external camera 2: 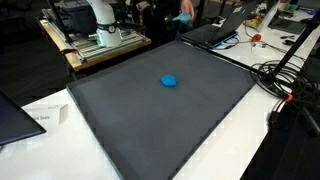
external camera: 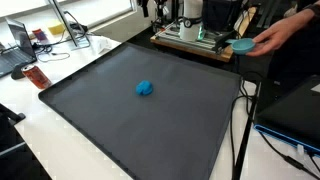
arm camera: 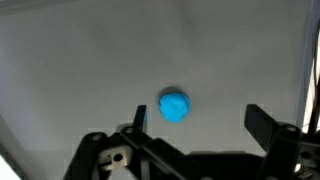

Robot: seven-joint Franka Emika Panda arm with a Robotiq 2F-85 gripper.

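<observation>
A small blue lump (external camera: 145,88) lies near the middle of a dark grey mat (external camera: 100,120); it shows in both exterior views (external camera 2: 170,81). In the wrist view it (arm camera: 175,105) sits on the mat far below my gripper (arm camera: 200,120), between the two fingers and nearer the left one. The gripper is open and empty, well above the mat. The gripper itself is near the top edge in both exterior views; the white robot base (external camera 2: 100,20) shows behind the mat.
A person's hand holds a teal dish (external camera: 242,44) beside the robot base (external camera: 190,22) at the mat's far corner. A laptop (external camera 2: 215,30), cables (external camera 2: 285,80) and desk clutter (external camera: 35,72) surround the mat (external camera 2: 160,110).
</observation>
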